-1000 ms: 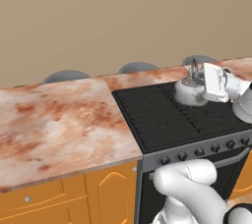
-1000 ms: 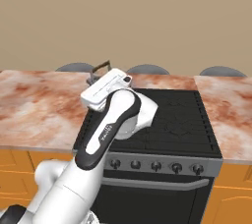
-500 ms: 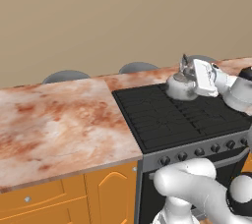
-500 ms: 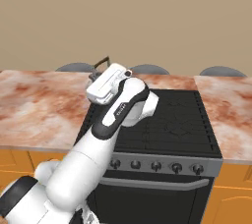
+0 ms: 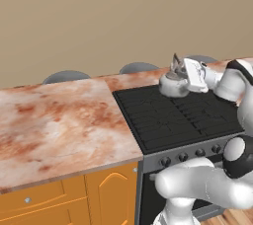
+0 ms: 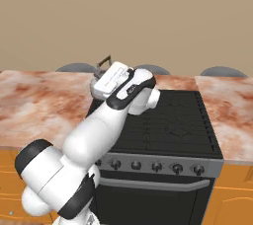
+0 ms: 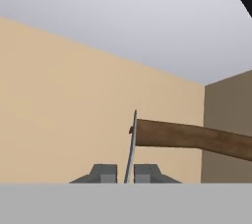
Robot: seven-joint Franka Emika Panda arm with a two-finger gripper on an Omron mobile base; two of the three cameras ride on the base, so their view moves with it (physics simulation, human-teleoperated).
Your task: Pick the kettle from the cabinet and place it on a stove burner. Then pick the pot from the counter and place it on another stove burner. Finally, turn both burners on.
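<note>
The kettle (image 5: 172, 84) has been carried leftward over the range (image 5: 163, 120) to its ten o'clock burner. The gripper (image 7: 126, 173) is clamped tight on the handle (image 7: 192, 138). Lowering and release are judged next.

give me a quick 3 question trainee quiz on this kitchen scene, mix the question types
1. True or false: the gripper is shut on the kettle by its handle.
2. Multiple choice: the kettle is over which part of the black range? A) front left B) back left C) front right
3. Fill in: the counter beside the range is marbled reddish-brown and cream ____.

Key: 1 true; 2 B; 3 stone
</note>
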